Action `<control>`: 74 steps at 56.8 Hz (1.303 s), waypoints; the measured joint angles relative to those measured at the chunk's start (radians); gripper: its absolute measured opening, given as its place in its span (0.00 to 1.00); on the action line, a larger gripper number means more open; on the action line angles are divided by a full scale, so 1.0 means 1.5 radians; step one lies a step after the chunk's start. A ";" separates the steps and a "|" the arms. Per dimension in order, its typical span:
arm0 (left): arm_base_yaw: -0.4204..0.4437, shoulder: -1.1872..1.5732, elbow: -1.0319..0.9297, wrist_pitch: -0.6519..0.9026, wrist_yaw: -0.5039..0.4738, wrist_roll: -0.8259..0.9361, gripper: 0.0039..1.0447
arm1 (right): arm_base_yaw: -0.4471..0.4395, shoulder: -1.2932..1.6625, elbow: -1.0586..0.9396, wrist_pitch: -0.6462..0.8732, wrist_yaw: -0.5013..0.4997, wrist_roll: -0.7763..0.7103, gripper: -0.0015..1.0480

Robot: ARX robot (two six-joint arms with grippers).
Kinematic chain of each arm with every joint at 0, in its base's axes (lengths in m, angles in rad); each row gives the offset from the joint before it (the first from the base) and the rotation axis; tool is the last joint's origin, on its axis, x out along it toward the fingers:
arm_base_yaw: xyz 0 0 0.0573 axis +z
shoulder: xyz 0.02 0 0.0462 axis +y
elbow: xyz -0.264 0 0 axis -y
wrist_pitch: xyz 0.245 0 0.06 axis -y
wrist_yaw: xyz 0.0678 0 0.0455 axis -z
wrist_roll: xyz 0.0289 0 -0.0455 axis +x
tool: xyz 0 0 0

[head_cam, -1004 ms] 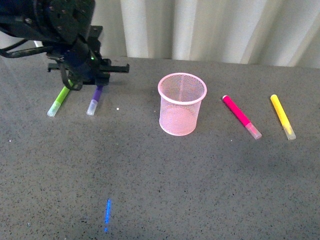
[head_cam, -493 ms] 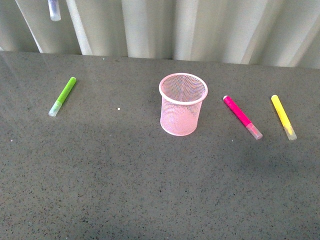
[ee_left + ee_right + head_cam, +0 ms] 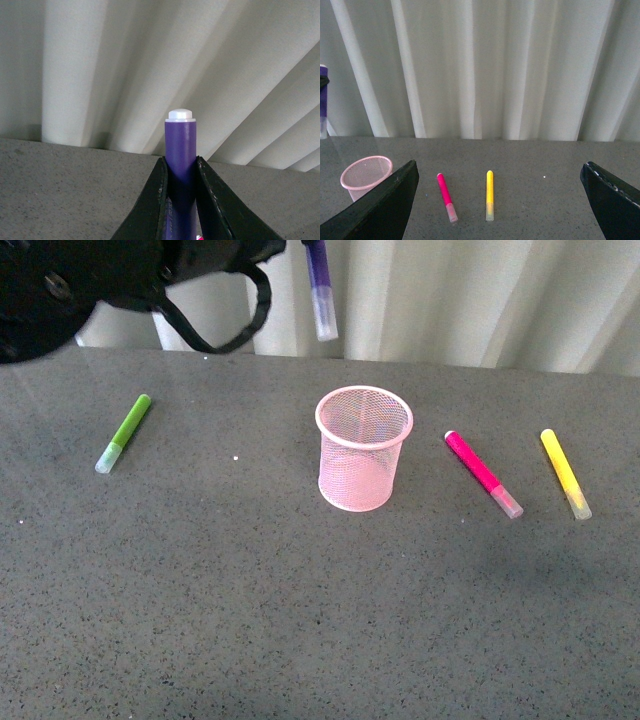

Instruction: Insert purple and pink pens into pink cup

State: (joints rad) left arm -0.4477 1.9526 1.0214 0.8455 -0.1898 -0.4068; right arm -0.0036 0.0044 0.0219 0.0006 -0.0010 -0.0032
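Note:
My left gripper (image 3: 181, 200) is shut on the purple pen (image 3: 320, 285), which hangs clear cap down, high above the table, a little left of and behind the pink cup (image 3: 364, 447). In the left wrist view the pen (image 3: 180, 150) stands between the two black fingers. The pink mesh cup stands upright mid-table and looks empty; it also shows in the right wrist view (image 3: 365, 176). The pink pen (image 3: 482, 473) lies flat right of the cup, and shows in the right wrist view (image 3: 446, 195). My right gripper (image 3: 500, 200) is open and empty, high above the table.
A lime-green marker (image 3: 124, 432) lies at the left. A yellow marker (image 3: 565, 472) lies right of the pink pen, also in the right wrist view (image 3: 490, 194). A white pleated curtain (image 3: 450, 300) hangs behind the grey table (image 3: 300, 610).
My left arm lifted the purple pen off the table beside the green marker and carried it right, to just left of and above the cup. The other things lie unmoved.

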 joint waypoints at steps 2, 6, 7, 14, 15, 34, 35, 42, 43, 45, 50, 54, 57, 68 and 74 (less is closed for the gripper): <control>-0.006 0.016 0.002 0.010 -0.004 -0.010 0.12 | 0.000 0.000 0.000 0.000 0.000 0.000 0.93; -0.012 0.039 0.007 0.022 -0.012 -0.025 0.12 | 0.000 0.000 0.000 0.000 0.000 0.000 0.93; -0.015 0.047 0.008 0.028 -0.012 -0.031 0.12 | 0.000 0.000 0.000 0.000 0.000 0.000 0.93; -0.026 0.090 0.014 0.065 -0.017 -0.051 0.12 | 0.000 0.000 0.000 0.000 0.000 0.000 0.93; -0.027 0.097 0.016 0.072 -0.018 -0.053 0.12 | 0.000 0.000 0.000 0.000 0.000 0.000 0.93; -0.042 0.165 0.033 0.145 -0.019 -0.082 0.12 | 0.000 0.000 0.000 0.000 0.000 0.000 0.93; -0.042 0.167 0.034 0.149 -0.018 -0.082 0.12 | 0.000 0.000 0.000 0.000 0.000 0.000 0.93; -0.036 0.188 0.039 0.164 -0.005 -0.078 0.12 | 0.000 0.000 0.000 0.000 0.000 0.000 0.93; -0.035 0.191 0.039 0.167 -0.003 -0.075 0.12 | 0.000 0.000 0.000 0.000 0.000 0.000 0.93; -0.033 0.194 0.039 0.170 0.001 -0.073 0.12 | 0.000 0.000 0.000 0.000 0.000 0.000 0.93; -0.026 0.201 0.043 0.170 0.005 -0.061 0.12 | 0.000 0.000 0.000 0.000 0.000 0.000 0.93; -0.022 0.202 0.045 0.170 0.007 -0.057 0.25 | 0.000 0.000 0.000 0.000 0.000 0.000 0.93; -0.019 0.202 0.045 0.174 0.009 -0.053 0.39 | 0.000 0.000 0.000 0.000 0.000 0.000 0.93; -0.008 0.199 0.037 0.179 0.018 -0.050 0.73 | 0.000 0.000 0.000 0.000 0.000 0.000 0.93; 0.008 0.169 0.005 0.161 0.039 -0.052 0.95 | 0.000 0.000 0.000 0.000 0.000 0.000 0.93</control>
State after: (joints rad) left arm -0.4351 2.2059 1.0283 1.0878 -0.1307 -0.4843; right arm -0.0036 0.0044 0.0219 0.0006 -0.0010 -0.0032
